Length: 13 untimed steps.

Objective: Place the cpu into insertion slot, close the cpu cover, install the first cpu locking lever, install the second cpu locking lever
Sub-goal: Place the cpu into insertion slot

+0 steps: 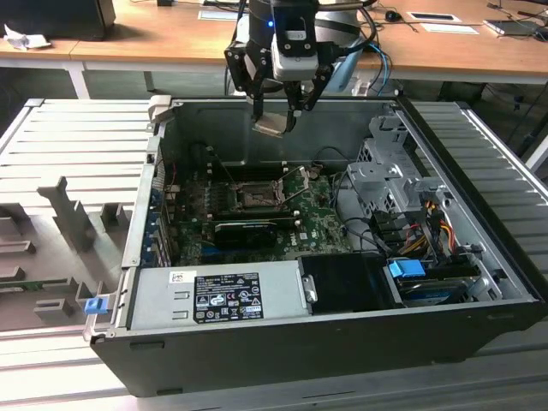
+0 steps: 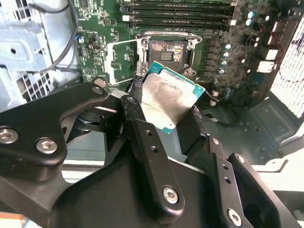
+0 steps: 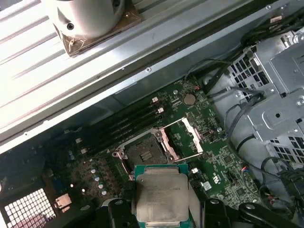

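While our hand (image 1: 274, 122) is clamped on the cpu (image 2: 168, 102) by two opposite edges, silvery face up, we hold it in the air above the open computer case (image 1: 342, 342), well apart from the motherboard (image 1: 318, 224). Below it we see the bare socket (image 3: 145, 153), with the cpu cover (image 3: 184, 137) swung open beside it.

Insertion slot (image 1: 254, 197) unobstructed from above; opened cpu cover (image 1: 295, 184) stands just beside it; drive cage (image 1: 390, 175) well apart.
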Available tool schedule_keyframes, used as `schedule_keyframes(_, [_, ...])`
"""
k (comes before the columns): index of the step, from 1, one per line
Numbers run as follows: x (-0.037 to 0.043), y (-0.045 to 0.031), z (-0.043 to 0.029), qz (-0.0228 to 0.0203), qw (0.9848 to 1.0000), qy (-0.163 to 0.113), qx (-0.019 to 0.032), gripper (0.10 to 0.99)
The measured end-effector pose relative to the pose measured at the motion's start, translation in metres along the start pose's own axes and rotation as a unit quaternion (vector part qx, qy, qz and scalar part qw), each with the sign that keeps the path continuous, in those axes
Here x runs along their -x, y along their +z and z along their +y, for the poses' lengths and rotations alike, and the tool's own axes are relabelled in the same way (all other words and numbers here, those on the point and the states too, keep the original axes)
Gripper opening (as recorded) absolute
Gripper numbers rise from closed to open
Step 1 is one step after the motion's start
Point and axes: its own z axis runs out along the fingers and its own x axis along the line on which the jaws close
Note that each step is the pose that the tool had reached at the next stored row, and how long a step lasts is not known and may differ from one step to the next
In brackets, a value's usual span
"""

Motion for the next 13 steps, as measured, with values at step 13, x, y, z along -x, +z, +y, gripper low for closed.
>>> schedule_keyframes(13, [0.0001,0.0024,-0.0002,-0.0101,0.9937,0.112,0.0022,0.533])
